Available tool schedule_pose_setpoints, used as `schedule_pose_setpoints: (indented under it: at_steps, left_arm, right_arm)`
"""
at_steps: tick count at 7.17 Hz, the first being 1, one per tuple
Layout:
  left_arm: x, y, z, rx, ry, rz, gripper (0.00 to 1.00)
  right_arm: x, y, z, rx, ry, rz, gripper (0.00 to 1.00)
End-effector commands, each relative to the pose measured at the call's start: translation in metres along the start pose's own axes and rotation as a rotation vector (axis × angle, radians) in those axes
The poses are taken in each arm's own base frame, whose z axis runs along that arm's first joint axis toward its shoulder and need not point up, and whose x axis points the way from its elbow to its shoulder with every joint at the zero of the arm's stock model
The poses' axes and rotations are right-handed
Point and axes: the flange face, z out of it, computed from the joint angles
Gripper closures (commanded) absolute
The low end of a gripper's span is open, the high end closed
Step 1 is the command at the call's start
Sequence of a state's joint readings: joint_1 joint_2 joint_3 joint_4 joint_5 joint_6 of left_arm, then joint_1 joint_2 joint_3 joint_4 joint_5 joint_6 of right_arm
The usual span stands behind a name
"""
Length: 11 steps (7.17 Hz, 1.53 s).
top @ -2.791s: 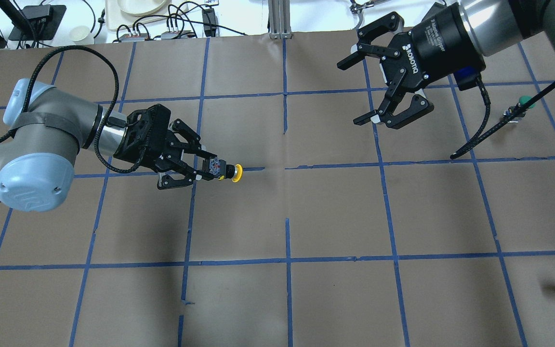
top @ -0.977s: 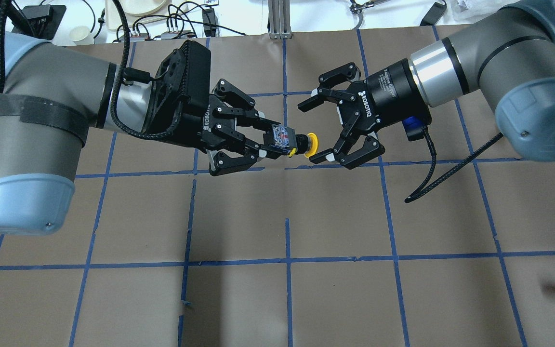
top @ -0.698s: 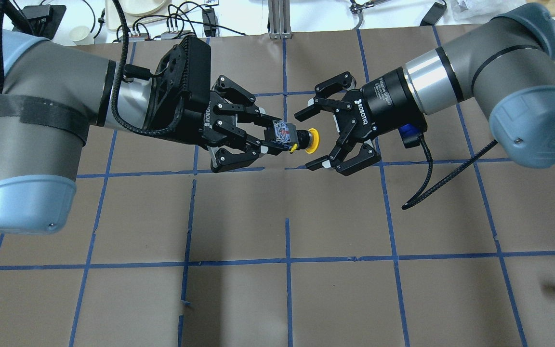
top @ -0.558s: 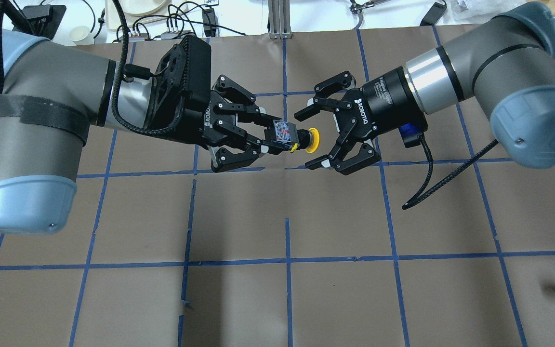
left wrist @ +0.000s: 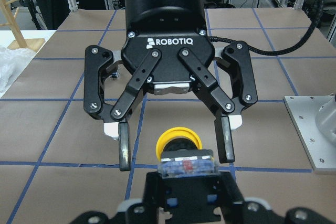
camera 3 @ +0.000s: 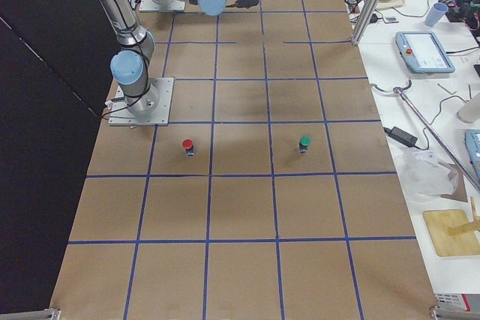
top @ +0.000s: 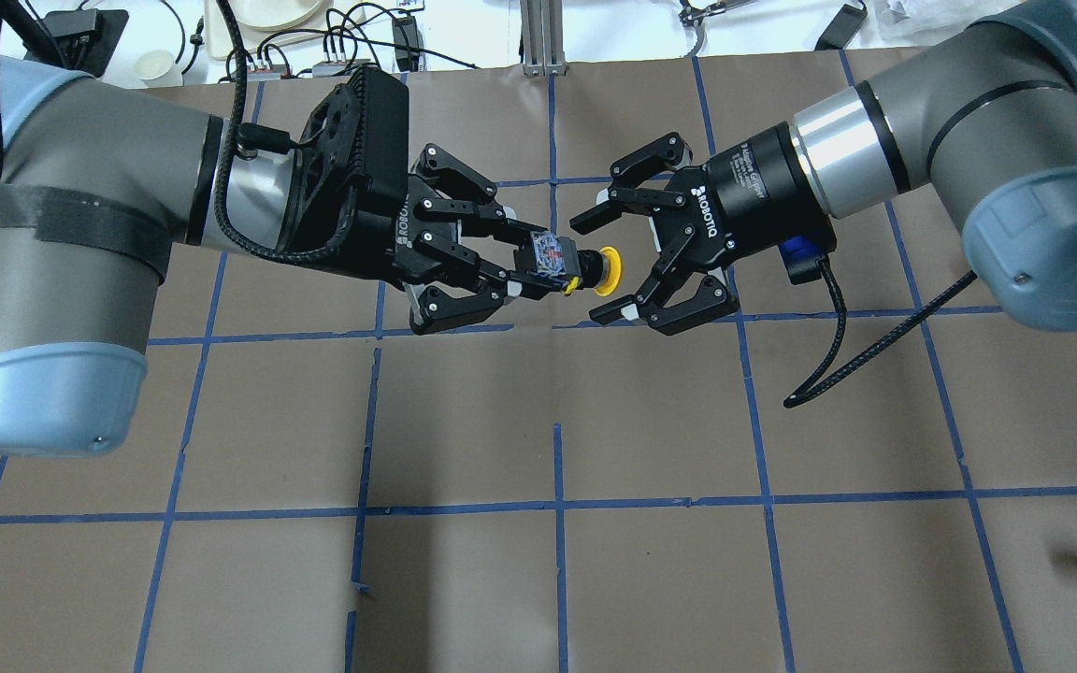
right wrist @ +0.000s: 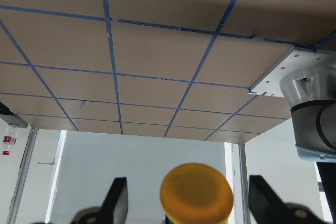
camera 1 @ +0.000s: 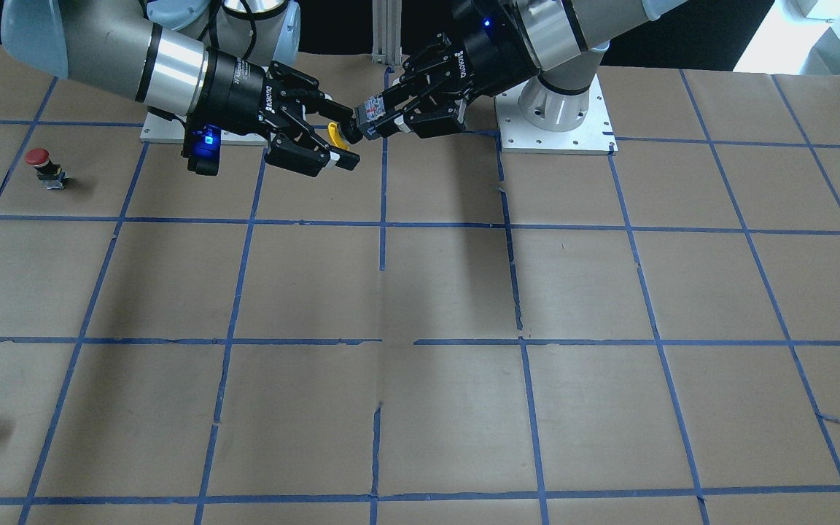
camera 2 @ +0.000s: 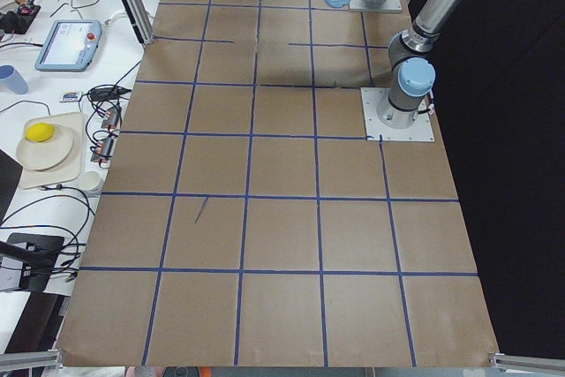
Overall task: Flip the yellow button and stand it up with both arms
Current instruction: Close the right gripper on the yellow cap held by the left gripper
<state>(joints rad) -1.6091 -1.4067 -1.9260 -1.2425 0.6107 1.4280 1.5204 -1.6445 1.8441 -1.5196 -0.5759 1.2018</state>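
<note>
Left gripper (top: 529, 266) is clamped on the yellow button (top: 602, 272)'s black body, high above the table (top: 651, 421). The cap faces the right gripper (top: 596, 269), whose jaws gape either side of it, untouching.

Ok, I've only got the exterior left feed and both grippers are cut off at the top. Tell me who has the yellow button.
Observer: The left gripper is shut on the yellow button, gripping its black body in the air, with the cap pointing at the right gripper.
Operator: Give me the state of the right one.
Observer: Open, straddling the cap without touching it. The left wrist view shows a gap on each side.
Operator: Report any other buttons.
Observer: A red button stands upright on the table, far out on the robot's right.
</note>
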Motion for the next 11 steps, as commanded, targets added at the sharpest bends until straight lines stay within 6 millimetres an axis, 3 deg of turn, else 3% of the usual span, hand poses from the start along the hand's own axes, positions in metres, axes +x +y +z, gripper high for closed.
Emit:
schedule_pose_setpoints:
  at_steps: [1, 2, 3, 5, 7, 11]
  left_arm:
    - [-0.0001, -0.0004, -0.0002, 0.000, 0.000, 0.001, 0.98]
    - [0.0007, -0.0013, -0.0001, 0.000, 0.000, 0.002, 0.98]
    - [0.0008, -0.0013, -0.0001, 0.000, 0.000, 0.002, 0.98]
    - [0.0001, 0.0002, 0.0002, 0.000, 0.000, -0.002, 0.98]
    - [0.0003, -0.0007, 0.0003, 0.000, 0.001, -0.001, 0.98]
    - [0.0003, -0.0008, 0.0003, 0.000, 0.001, -0.033, 0.94]
  right_arm:
    - [-0.0007, -0.0006, -0.0033, 0.003, -0.006, 0.001, 0.25]
    - [0.0008, 0.0011, -0.0032, 0.004, -0.007, -0.002, 0.33]
    - [0.0008, 0.0005, -0.0034, 0.001, -0.008, 0.000, 0.49]
    - [0.0006, 0.0002, -0.0040, -0.001, -0.010, 0.001, 0.73]
    - [0.0006, 0.0002, -0.0040, -0.001, -0.010, -0.001, 0.89]
    - [0.0002, 0.0009, -0.0044, -0.002, -0.012, -0.001, 0.89]
